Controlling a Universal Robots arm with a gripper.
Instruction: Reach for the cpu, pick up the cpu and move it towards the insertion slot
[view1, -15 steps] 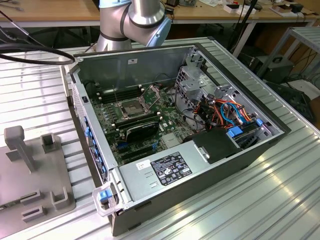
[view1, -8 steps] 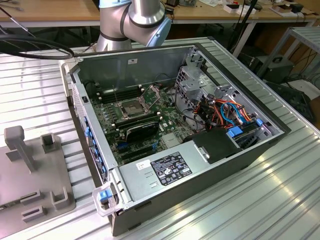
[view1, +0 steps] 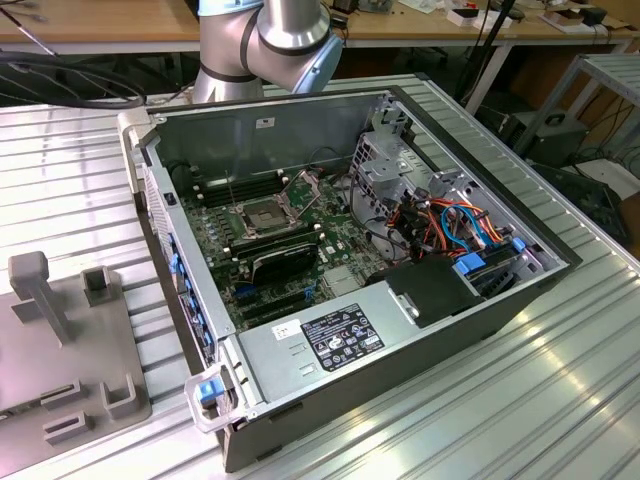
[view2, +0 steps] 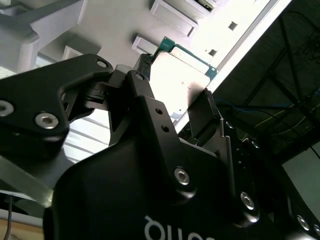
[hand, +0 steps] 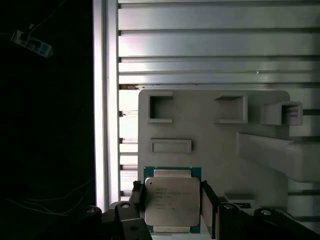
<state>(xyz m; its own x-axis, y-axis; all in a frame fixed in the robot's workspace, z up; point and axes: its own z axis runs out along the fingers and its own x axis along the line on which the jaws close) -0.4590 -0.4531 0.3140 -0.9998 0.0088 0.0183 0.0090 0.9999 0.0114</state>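
Ribbed surface is occupied by an open computer case, with a grey fixture plate laid beside the case on the exterior view's left. Insertion slot is seated inside the case. Gripper is positioned outside the case, over the plate. Jaws are closed on opposite edges of the cpu.

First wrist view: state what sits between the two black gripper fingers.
The thin, square, silvery-green cpu sits there, its opposite edges against the fingers of the black gripper. Both wrist views show this.
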